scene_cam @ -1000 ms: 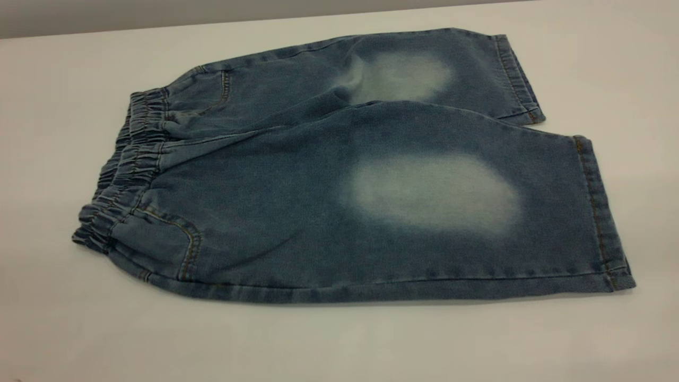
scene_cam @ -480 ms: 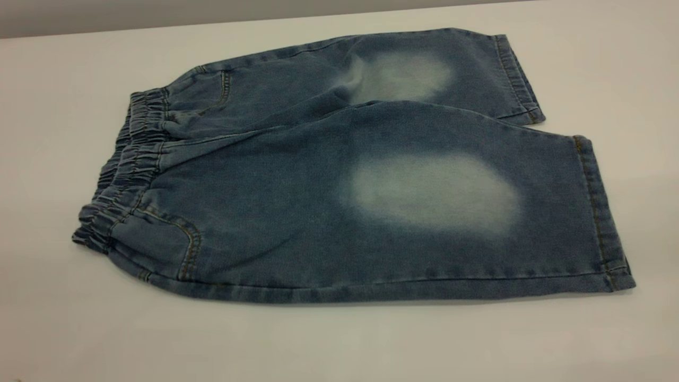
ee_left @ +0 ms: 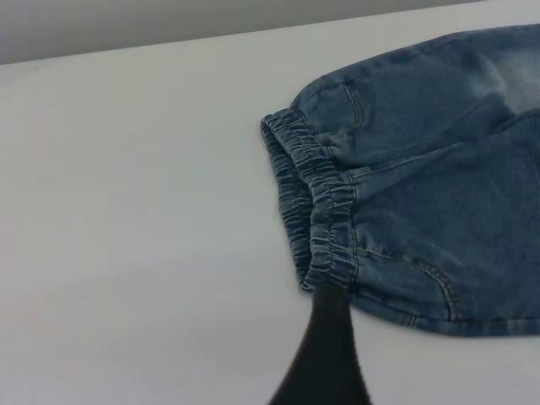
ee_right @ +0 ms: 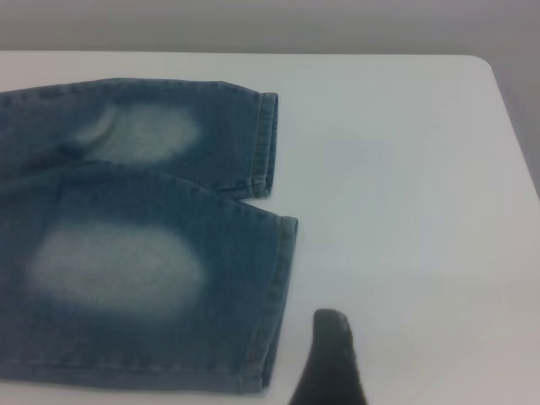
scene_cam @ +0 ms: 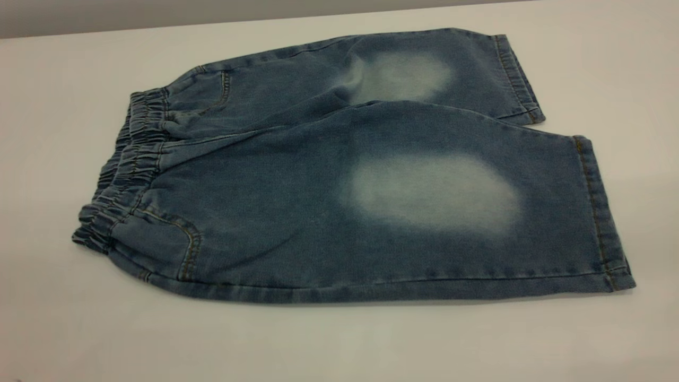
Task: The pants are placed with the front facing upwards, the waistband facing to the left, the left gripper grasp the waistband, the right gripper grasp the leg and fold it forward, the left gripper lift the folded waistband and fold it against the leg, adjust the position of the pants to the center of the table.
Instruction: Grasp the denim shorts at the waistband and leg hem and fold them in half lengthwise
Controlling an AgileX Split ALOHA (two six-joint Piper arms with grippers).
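Observation:
The pants (scene_cam: 339,175) lie flat on the white table (scene_cam: 339,345), front side up, with two pale faded ovals on the legs. The gathered waistband (scene_cam: 124,175) points left and the leg hems (scene_cam: 599,212) point right. No gripper shows in the exterior view. In the left wrist view, a dark part of my left gripper (ee_left: 325,354) hangs just off the near end of the waistband (ee_left: 316,202). In the right wrist view, a dark part of my right gripper (ee_right: 332,359) hangs over bare table, just beside the near leg's hem (ee_right: 277,295).
The table's far edge (scene_cam: 212,21) runs behind the pants, with a grey wall beyond it. A rounded table corner (ee_right: 485,63) shows in the right wrist view. Bare white tabletop surrounds the pants on every side.

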